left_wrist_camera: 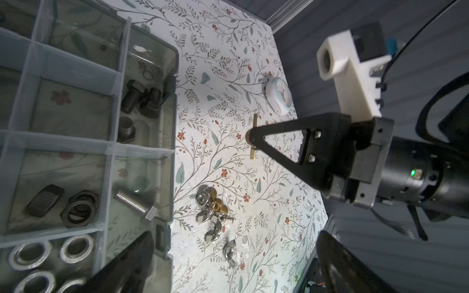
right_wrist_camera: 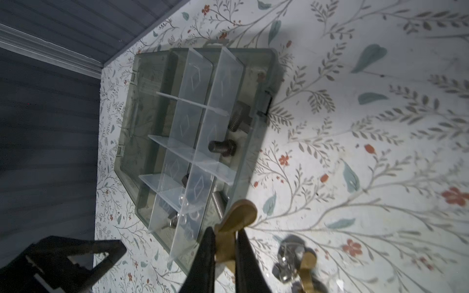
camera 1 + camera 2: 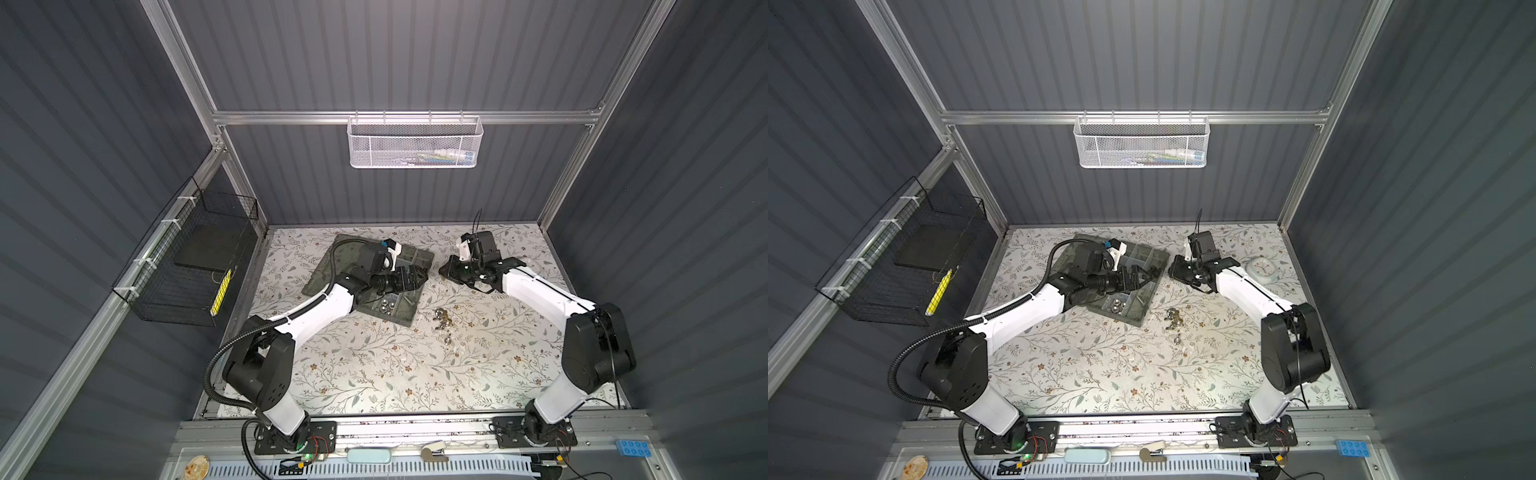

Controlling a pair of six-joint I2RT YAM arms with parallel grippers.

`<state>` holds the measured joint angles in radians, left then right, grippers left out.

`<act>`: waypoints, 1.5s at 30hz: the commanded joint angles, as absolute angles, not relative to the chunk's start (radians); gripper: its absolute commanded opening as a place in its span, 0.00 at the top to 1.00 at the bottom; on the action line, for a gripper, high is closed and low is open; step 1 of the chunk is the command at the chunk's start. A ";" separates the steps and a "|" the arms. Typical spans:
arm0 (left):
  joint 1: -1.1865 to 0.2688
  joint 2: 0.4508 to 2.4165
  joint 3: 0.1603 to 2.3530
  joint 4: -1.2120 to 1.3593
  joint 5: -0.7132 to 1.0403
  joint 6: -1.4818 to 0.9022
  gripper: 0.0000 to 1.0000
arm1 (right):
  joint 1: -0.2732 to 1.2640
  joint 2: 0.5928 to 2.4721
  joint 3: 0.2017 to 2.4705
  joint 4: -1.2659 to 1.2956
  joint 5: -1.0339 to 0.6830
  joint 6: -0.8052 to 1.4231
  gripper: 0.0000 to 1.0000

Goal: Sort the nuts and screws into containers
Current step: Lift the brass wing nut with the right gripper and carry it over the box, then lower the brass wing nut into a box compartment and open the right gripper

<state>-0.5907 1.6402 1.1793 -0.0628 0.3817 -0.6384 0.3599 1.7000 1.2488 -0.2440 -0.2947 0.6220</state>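
Two grippers are facing each other at the far middle of the flowered table (image 3: 374, 374), their tips near one another but apart. The right gripper (image 3: 445, 270) is clenching a brass wing nut (image 2: 237, 215) by one wing, with its jaws nearly together on the metal. In the left wrist view the same nut is showing edge-on as a thin brass strip. The nut is hanging above the table just right of the organiser box (image 3: 401, 318), not over any compartment.

The left gripper (image 1: 236, 236) is standing released over the right part of the box, its fingers (image 1: 127, 263) spread wide with nothing between them.

Inside the box, black screws (image 1: 140, 101) are lying in a compartment along the right edge. A silver screw (image 1: 134, 204) is lying in the next compartment nearer, and black nuts (image 1: 78, 211) are lying in the one beside it. Silver nuts (image 1: 76, 247) are filling a near compartment.

Several loose wing nuts (image 3: 442, 318) are lying heaped on the table just right of the box's near corner, with a few more scattered nearer. A white round object (image 3: 1261, 268) is sitting at the far right.
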 commanded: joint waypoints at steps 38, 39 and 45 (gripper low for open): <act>-0.412 1.680 1.081 0.024 0.429 -0.737 0.00 | 0.465 2.181 1.573 0.057 -0.442 0.636 0.87; -0.413 1.676 1.082 0.022 0.426 -0.734 0.00 | 0.465 2.180 1.567 0.054 -0.438 0.638 0.86; -0.413 1.661 1.080 0.021 0.424 -0.731 0.00 | 0.466 2.186 1.554 0.037 -0.433 0.647 0.82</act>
